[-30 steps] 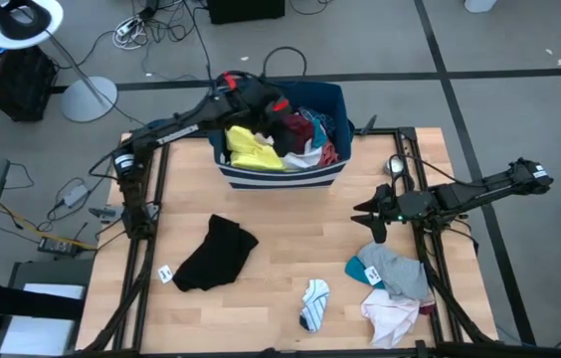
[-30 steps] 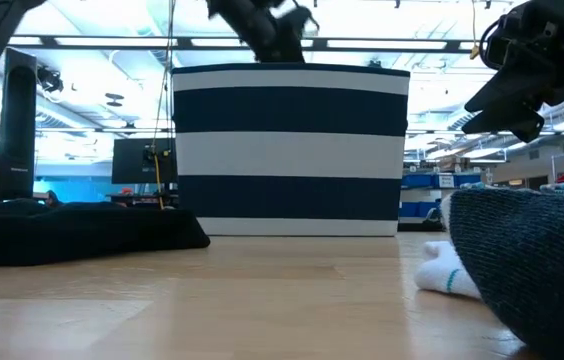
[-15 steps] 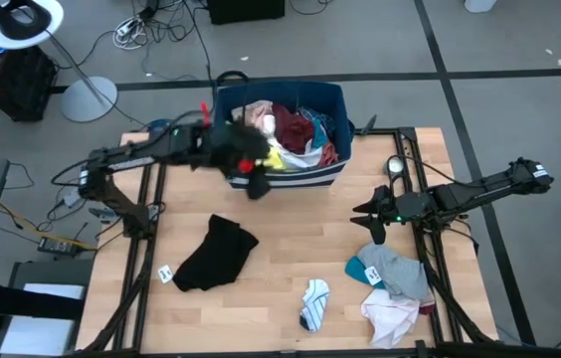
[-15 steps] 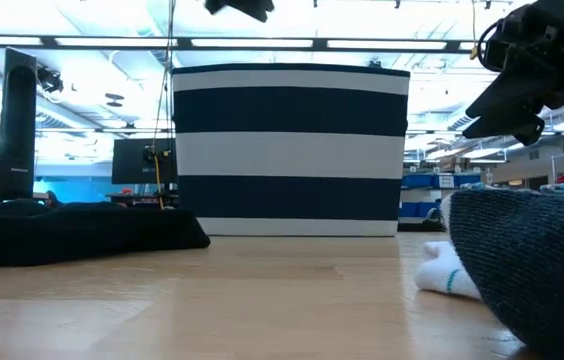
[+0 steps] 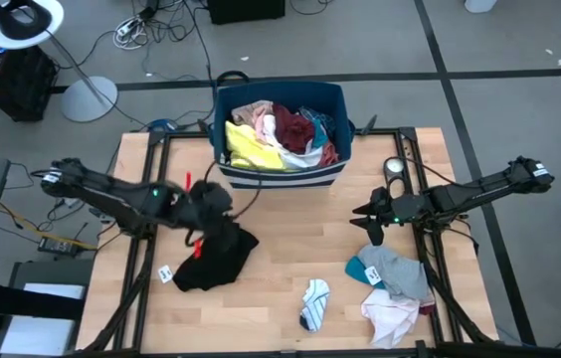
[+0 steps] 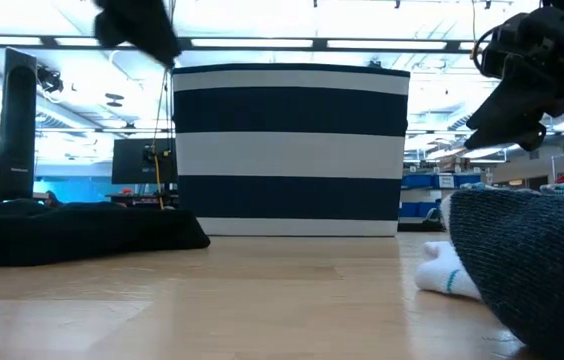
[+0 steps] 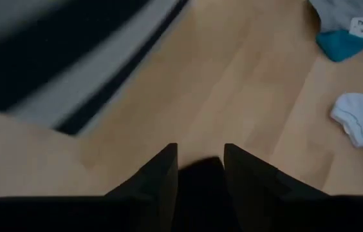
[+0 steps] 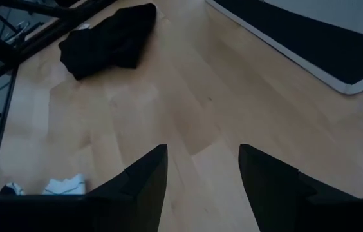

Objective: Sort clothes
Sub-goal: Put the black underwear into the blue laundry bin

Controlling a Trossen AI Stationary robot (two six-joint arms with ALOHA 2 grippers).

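My left gripper (image 5: 225, 221) hovers over the table's left half, slanting down, part open and empty above a black garment (image 7: 201, 173) that shows dark beyond its fingers (image 7: 162, 177). Right below it the black garment (image 5: 209, 263) lies flat on the wood. The navy, white-striped bin (image 5: 280, 175) stands at the far middle, with yellow (image 5: 251, 149), maroon (image 5: 295, 124) and other clothes in it. My right gripper (image 5: 373, 227) waits open above the right half, beside a grey garment (image 5: 402, 268) lying over a teal one (image 5: 363, 270). My left gripper has nothing between its two fingers, which slant down toward the table. From above, the dark gripper merges with the black garment lying under it.
A white sock with a dark stripe (image 5: 312, 298) lies near the front edge. A pale pink garment (image 5: 392, 314) lies at the front right, next to the grey one. Bare wood (image 5: 300, 234) stretches between the black garment and the right-hand pile.
My left gripper has swung out of the bin, over its near wall, toward the table's near left and downward. It has come away from the bin empty and now hangs over the black garment on the table.
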